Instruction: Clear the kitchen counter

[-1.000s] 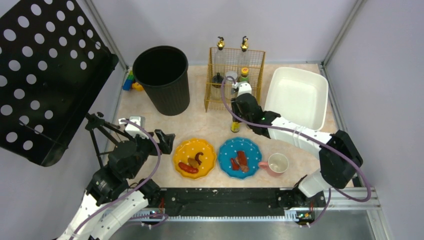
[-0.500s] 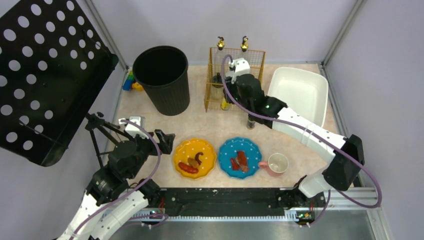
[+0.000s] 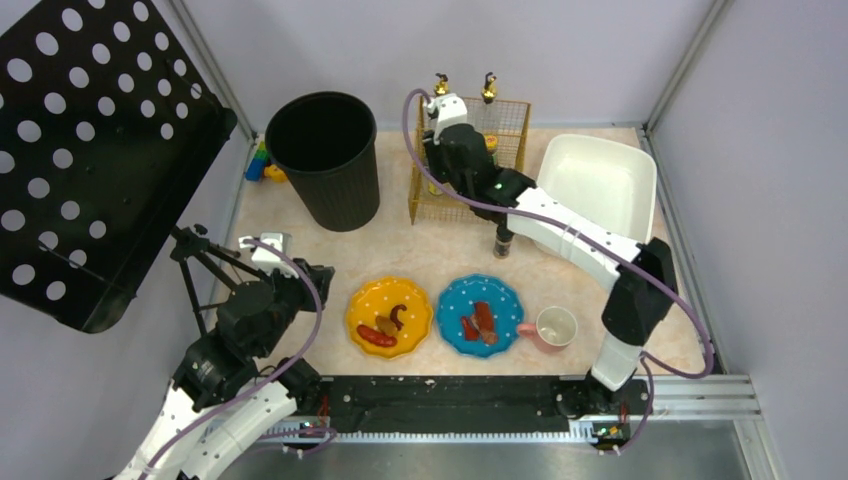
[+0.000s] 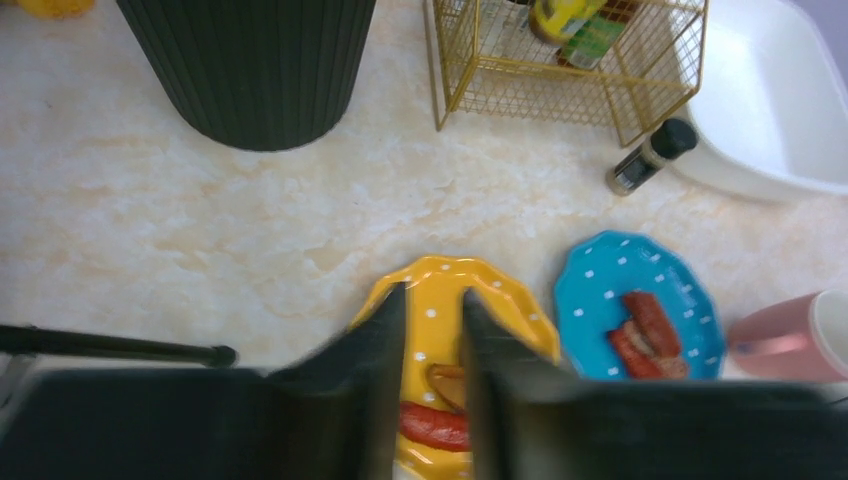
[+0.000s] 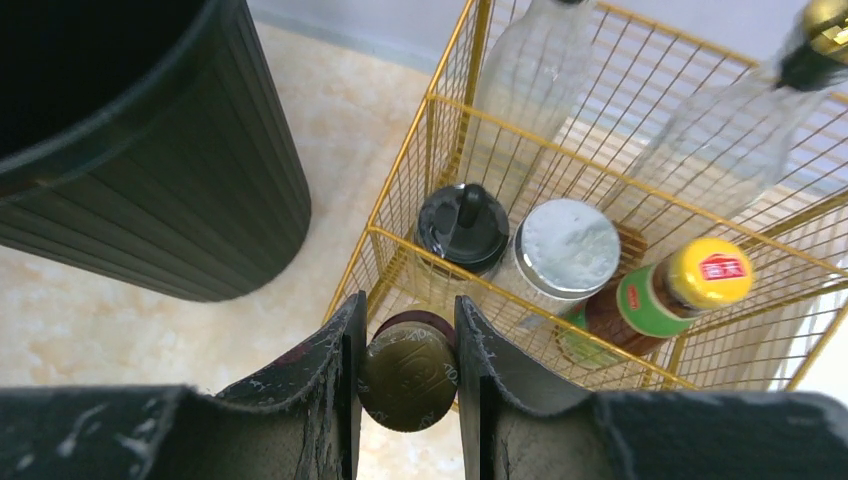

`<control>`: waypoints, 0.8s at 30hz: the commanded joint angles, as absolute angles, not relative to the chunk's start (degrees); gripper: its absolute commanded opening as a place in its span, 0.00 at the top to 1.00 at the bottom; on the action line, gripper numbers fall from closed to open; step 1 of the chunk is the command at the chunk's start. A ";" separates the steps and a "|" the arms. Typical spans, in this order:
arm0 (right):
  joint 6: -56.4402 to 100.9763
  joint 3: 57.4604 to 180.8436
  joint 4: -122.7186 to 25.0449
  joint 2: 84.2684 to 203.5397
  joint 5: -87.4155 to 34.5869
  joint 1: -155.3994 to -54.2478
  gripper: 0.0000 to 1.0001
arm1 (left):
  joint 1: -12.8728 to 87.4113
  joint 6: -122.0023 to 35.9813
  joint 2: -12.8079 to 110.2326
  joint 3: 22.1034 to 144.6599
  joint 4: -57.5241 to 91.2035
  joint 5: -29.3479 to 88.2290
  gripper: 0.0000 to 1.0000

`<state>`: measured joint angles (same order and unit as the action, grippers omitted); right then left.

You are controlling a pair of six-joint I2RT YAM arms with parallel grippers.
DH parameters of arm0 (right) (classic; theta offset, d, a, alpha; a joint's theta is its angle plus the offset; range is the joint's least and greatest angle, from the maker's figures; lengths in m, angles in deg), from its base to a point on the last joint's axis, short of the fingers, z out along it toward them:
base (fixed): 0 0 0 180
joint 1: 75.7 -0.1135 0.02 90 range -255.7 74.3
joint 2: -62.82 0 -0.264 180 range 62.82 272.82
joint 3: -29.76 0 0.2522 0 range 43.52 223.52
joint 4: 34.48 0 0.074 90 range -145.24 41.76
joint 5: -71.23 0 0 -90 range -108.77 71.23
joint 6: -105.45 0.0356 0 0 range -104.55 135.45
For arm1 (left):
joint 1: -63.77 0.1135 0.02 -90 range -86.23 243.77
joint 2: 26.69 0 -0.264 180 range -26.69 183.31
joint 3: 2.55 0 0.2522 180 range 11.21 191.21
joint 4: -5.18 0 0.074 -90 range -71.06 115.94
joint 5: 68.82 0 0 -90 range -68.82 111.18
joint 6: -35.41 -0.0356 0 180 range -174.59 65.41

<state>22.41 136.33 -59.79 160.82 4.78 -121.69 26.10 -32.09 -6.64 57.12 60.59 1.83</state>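
The desk [image 3: 400,250] is lying flat and level, a big rectangle. Its top is showing a pale cream colour with faint wavy stone marks. Metal rails [image 3: 710,388] are running along its edges. Many things are sitting on it, mostly at the back and near the front, so it is not cleared yet.

Nothing legible (red label [image 5: 722,267] on yellow cap [image 5: 706,290] blurred).

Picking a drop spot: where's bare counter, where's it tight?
Widest bare strip of kitchen counter: behind the yellow dotted plate and blue dotted plate, before the black ribbed bin and gold wire basket; a dark-capped shaker stands at its right end. Tight: the basket's bottles; plates and pink mug in the near row.
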 commanded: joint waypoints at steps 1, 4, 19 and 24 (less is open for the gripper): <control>21.45 140.83 -55.11 163.99 6.00 -121.07 1.00 | 26.33 -32.71 -6.46 57.40 59.58 1.63 0.89; 21.48 141.25 -54.21 166.22 5.67 -120.67 1.00 | 26.33 -32.40 -8.13 57.69 59.95 0.88 1.00; 24.59 141.68 -52.68 172.87 2.08 -120.35 1.00 | 26.32 -30.16 -25.14 56.69 59.73 -10.98 0.96; 25.54 141.78 -52.63 174.62 1.25 -120.35 1.00 | 26.33 -29.74 -24.50 56.93 60.22 -11.12 0.91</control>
<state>24.05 137.45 -57.50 173.71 2.24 -120.51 26.10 -30.51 -25.04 57.04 61.05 -9.78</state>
